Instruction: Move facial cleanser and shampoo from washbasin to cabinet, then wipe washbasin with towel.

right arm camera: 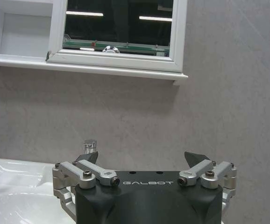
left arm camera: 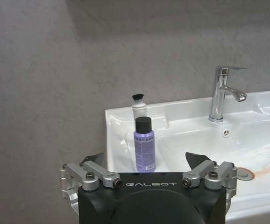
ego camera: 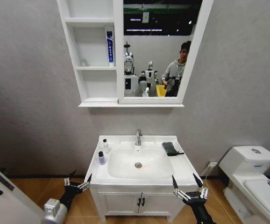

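At the lower left of the head view the left gripper (ego camera: pixel 78 181) hangs just beside the washbasin's (ego camera: pixel 125 179) front left corner, jaws spread wide and empty. On the basin's left rim the purple bottle (ego camera: pixel 101 158) stands upright with the white bottle (ego camera: pixel 105 146) close behind it; the left wrist view shows them in line ahead of the open jaws. Above, the cabinet (ego camera: pixel 95 100) fills the upper middle. The tap (ego camera: pixel 138 137) rises at the basin's back, and the towel (ego camera: pixel 171 149) lies on the right rim. At lower right the right gripper (ego camera: pixel 188 185) hovers by the front right corner, jaws wide open, holding nothing.
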{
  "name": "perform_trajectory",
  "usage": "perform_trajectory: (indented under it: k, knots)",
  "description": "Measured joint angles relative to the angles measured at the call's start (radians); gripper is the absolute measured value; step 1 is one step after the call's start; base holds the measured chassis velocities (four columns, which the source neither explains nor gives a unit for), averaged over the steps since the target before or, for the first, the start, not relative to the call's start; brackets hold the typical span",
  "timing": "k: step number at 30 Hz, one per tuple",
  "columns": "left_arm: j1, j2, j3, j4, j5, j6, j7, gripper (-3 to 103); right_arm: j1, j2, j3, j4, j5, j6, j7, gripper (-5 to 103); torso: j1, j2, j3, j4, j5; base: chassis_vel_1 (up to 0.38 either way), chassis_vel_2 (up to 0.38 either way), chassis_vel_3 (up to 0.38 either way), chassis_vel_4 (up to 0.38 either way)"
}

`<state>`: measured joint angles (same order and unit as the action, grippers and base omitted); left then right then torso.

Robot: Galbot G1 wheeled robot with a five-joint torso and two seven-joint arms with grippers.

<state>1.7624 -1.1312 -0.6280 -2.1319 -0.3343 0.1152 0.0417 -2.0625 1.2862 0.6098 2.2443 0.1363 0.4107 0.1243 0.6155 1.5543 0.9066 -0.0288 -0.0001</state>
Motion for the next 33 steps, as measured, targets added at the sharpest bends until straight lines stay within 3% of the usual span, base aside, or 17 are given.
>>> perform_trajectory:
  k: [11,24,33]
  knots:
    - [-0.157,0.03,0.109,0.122,-0.047,-0.003,-0.011,96,-0.005,0.0,0.017,-0.028,-0.004,0.01,0.004,100,0.0,0.0,0.0,0.0,0.0,0.0,0.0,0.0,0.0]
    - [-0.348,0.012,0.206,0.303,-0.086,-0.001,-0.072,96,0.003,-0.004,0.037,-0.064,0.015,0.005,0.012,100,0.0,0.0,0.0,-0.0001,0.0001,0.0,0.0,0.0,0.0]
    - [-0.439,0.003,0.246,0.401,-0.09,-0.005,-0.082,96,-0.002,-0.002,0.05,-0.064,0.023,-0.001,0.02,100,0.0,0.0,0.0,0.0,0.0001,0.0,0.0,0.0,0.0]
